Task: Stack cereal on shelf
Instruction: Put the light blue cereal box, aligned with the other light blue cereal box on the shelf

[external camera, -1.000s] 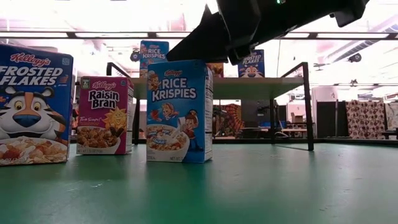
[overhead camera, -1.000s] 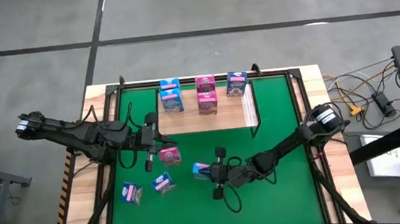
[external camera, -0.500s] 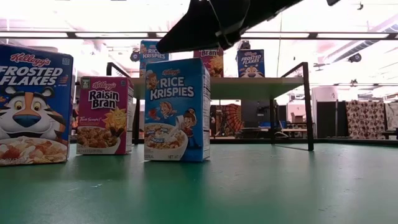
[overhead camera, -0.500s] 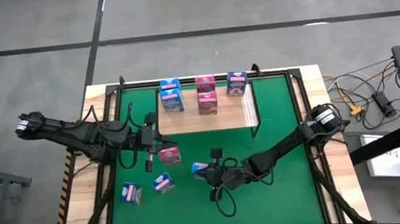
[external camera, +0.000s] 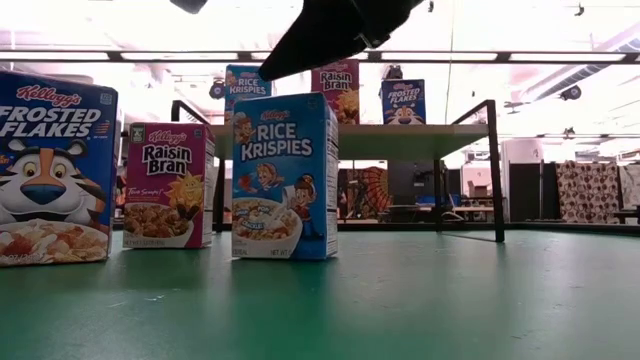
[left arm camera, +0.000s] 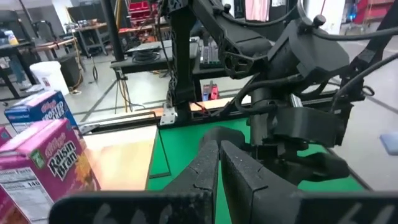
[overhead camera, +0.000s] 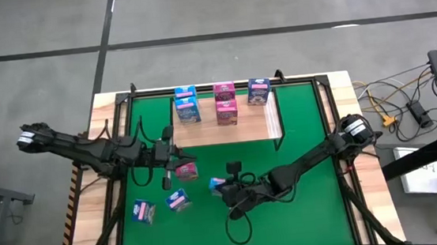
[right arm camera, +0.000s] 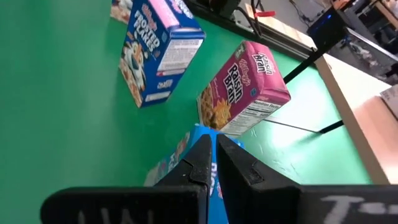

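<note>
Several small cereal boxes stand on the green mat: a light blue Rice Krispies box point(overhead camera: 218, 186) point(external camera: 285, 177), a pink Raisin Bran box point(overhead camera: 185, 171) and two blue boxes point(overhead camera: 178, 199) point(overhead camera: 142, 212). More boxes point(overhead camera: 226, 104) stand on the shelf point(overhead camera: 227, 131) at the far side. My right gripper point(right arm camera: 211, 140) point(external camera: 268, 75) is shut. It hovers just above the light blue box's top without touching it. My left gripper point(left arm camera: 217, 144) point(overhead camera: 181, 153) is shut too. It hangs level in the air between the shelf's near edge and the pink box.
The shelf's black frame posts point(overhead camera: 283, 137) stand at its corners. Black rails point(overhead camera: 121, 186) edge the mat. The right half of the mat point(overhead camera: 305, 210) is bare. A cable loop point(overhead camera: 240, 228) hangs under my right arm.
My right gripper has risen from right over the light blue box's top to a clear gap above it. It has tipped more steeply down and stays shut. My left gripper has sunk a little. The boxes stand as before.
</note>
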`<state>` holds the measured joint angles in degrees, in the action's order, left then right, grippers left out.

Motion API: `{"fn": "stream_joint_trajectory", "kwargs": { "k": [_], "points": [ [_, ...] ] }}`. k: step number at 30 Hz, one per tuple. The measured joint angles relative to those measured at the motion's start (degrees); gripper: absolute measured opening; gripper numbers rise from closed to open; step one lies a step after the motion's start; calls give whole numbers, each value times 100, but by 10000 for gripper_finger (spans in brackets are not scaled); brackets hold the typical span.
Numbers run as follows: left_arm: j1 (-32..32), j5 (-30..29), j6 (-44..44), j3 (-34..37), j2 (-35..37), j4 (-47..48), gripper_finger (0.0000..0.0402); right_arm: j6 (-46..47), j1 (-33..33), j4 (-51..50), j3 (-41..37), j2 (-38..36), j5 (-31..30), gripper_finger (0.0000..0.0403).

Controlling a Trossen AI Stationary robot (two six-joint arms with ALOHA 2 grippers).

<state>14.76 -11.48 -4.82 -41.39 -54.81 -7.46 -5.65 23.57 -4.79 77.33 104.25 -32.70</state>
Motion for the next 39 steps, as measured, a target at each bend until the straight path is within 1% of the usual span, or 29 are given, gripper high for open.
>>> {"fn": "stream_joint_trajectory", "kwargs": {
  "k": [6,14,20,26,31,34,39],
  "points": [
    [57,2,293,198,151,-14,1,-247,-36,-259,-86,-212,-38,13],
    [158,2,404,588,433,-60,1,-570,-115,-376,-189,-576,-28,13],
    [158,2,542,1116,535,-703,1,-572,-308,-519,-200,-632,-27,13],
    [158,2,553,1210,704,-795,1,-540,-542,-521,-200,-635,33,13],
    [158,2,243,1237,936,-724,1,-424,-707,-458,-190,-677,476,13],
    [158,2,125,1237,1159,-454,1,-251,-788,-487,-139,-743,748,13],
    [158,2,83,1237,1562,-41,1,-30,-856,-474,-37,-836,916,13]
  ]
}}
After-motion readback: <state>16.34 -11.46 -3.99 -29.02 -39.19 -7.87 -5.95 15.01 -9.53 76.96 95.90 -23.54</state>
